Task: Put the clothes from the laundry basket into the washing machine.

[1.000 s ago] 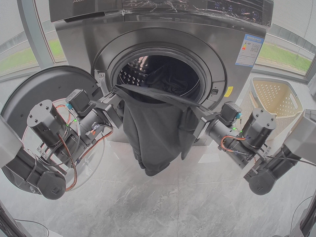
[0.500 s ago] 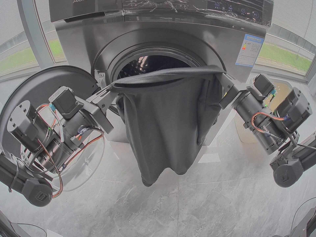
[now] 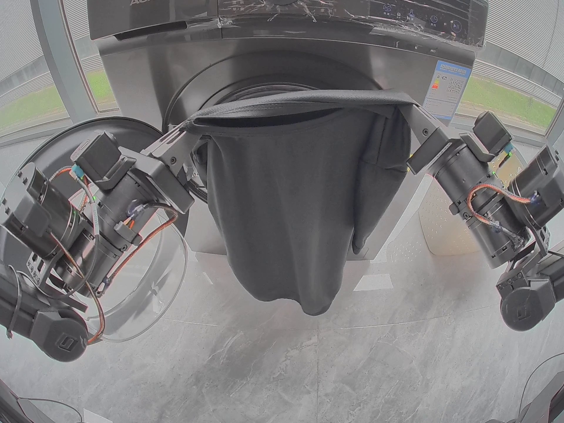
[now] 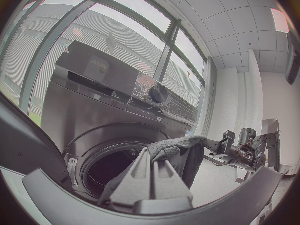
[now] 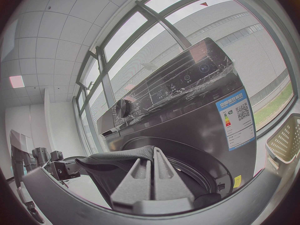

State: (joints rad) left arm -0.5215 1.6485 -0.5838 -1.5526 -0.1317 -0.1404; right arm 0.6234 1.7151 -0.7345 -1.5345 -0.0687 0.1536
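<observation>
A dark grey cloth garment (image 3: 294,207) hangs stretched between the left pincer (image 3: 187,129) and the right pincer (image 3: 413,108), each clamped on an upper corner. It hangs before the open steel-grey front-loading washing machine (image 3: 147,71). A beige perforated plastic laundry basket (image 5: 282,139) stands beside the machine on the pale grey marbled tile floor (image 3: 329,365). Tall framed windows (image 4: 131,13) rise behind, under white ceiling panels (image 4: 237,25).
</observation>
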